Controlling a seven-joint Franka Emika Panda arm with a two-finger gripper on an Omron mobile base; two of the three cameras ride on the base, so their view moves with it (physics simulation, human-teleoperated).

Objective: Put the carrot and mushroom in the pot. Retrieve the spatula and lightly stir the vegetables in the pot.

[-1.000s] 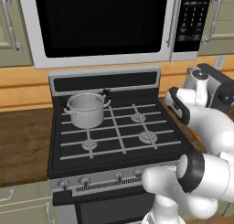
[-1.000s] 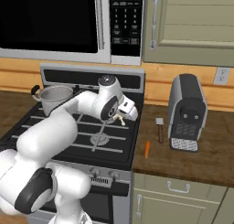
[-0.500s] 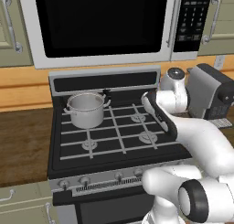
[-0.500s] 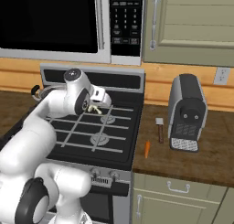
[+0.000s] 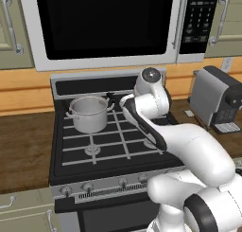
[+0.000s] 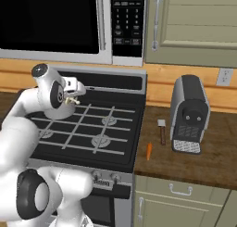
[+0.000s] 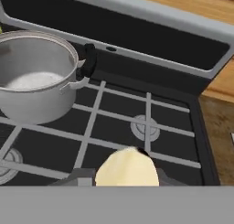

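Pale and rounded, the mushroom (image 7: pixel 127 167) sits clamped in the pincer (image 6: pixel 73 100) (carried high to clear the grates), near the pot (image 5: pixel 88 113) at the stove's (image 5: pixel 75 161) back-left corner.

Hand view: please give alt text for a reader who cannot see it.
A pale cream mushroom sits gripped in the pincer at the bottom of the frame, above a black gas stove with grey grates. The shiny steel pot stands on the rear burner at upper left; nothing can be made out inside it.
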